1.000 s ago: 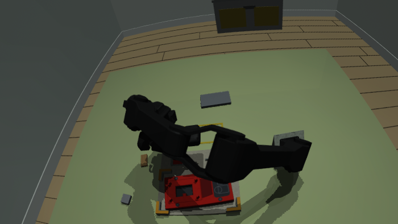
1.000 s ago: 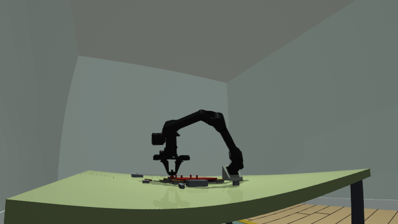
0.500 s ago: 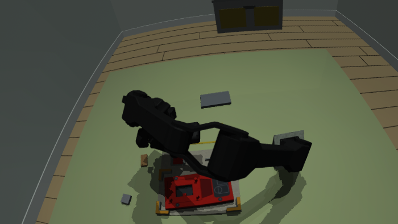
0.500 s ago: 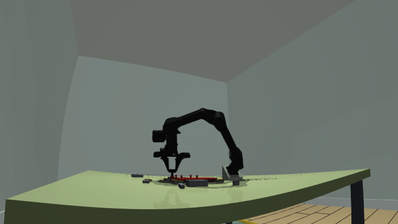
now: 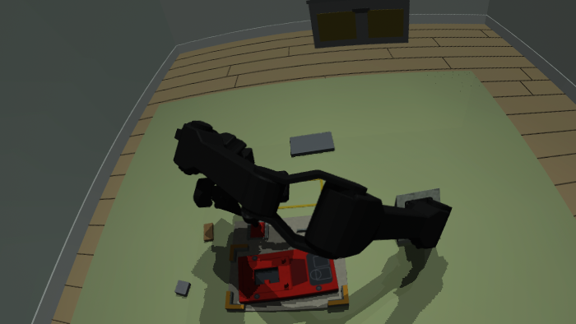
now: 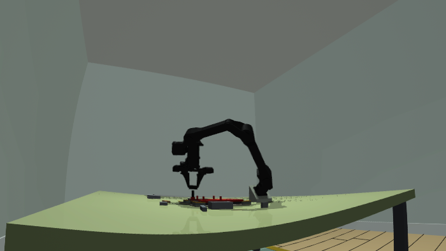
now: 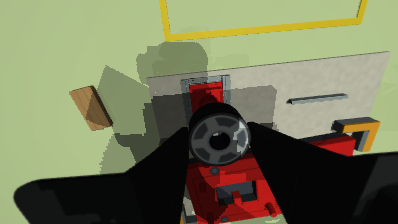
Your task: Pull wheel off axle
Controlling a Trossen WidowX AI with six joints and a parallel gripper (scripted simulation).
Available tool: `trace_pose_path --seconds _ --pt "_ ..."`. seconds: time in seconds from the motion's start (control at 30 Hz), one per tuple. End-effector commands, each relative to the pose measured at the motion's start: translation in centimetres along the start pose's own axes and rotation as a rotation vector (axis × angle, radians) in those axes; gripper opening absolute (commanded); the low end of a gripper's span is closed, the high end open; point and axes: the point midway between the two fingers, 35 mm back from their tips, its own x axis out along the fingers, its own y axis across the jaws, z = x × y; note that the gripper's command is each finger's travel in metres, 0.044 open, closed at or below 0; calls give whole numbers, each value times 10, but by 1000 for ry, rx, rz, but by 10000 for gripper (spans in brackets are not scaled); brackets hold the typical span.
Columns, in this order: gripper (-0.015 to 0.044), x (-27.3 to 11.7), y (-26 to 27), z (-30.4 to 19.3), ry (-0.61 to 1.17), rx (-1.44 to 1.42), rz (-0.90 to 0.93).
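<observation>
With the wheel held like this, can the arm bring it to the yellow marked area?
Probably yes. The gripper has its jaws shut on the grey spoked wheel, lifted above the red base. The yellow-outlined rectangle lies just beyond, and nothing stands between.

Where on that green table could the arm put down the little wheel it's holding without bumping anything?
The gripper holds the wheel. The yellow-outlined area just beyond the grey plate shows bare green inside. It is crowded around the red fixture, and a wooden block lies beside the plate.
</observation>
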Motion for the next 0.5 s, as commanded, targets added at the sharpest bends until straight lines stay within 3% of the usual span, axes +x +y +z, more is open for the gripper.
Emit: trace_pose_path --seconds 0.0,0.3,0.47 --pt "0 -11 1 1 -7 -6 7" --pt "0 -35 1 -2 -7 -5 6" --pt "0 -29 -5 15 -8 -2 7"
